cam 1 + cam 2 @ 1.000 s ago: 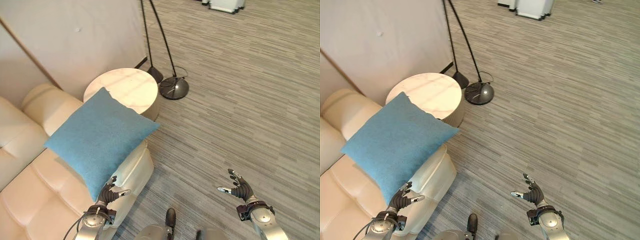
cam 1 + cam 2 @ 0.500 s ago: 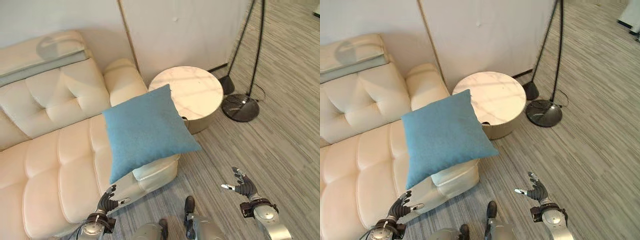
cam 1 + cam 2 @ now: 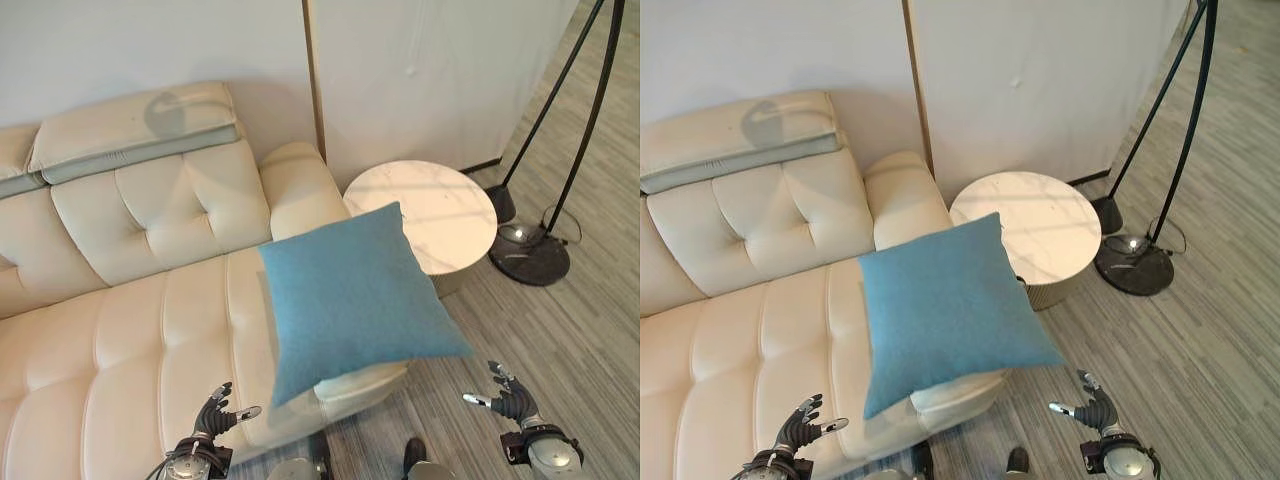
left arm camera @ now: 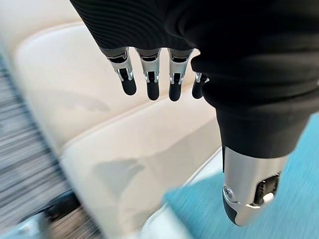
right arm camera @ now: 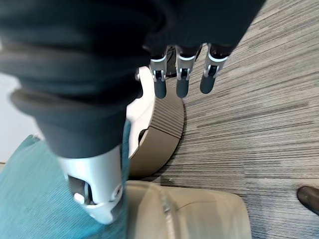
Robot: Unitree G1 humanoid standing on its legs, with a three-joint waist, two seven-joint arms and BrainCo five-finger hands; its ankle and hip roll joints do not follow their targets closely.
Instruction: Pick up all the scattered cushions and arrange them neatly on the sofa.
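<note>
A square blue cushion point(image 3: 352, 292) lies tilted over the right arm of the cream sofa point(image 3: 130, 320), one corner hanging past the sofa's front edge; a patch of the blue cushion point(image 4: 279, 209) also shows in the left wrist view. My left hand point(image 3: 214, 418) is low in front of the sofa seat, fingers straight and holding nothing. My right hand point(image 3: 510, 399) is open over the floor, below and right of the cushion, apart from it. In the right wrist view the cushion point(image 5: 30, 199) sits beside the thumb.
A round white side table point(image 3: 428, 212) stands right of the sofa arm, against a pale wall panel. A floor lamp with a black base point(image 3: 530, 255) and thin black poles stands further right. Grey striped carpet point(image 3: 570, 330) lies on the right.
The camera has swung left, so the sofa, table and lamp sit further right and more of the sofa back shows. Both hands stay low and open.
</note>
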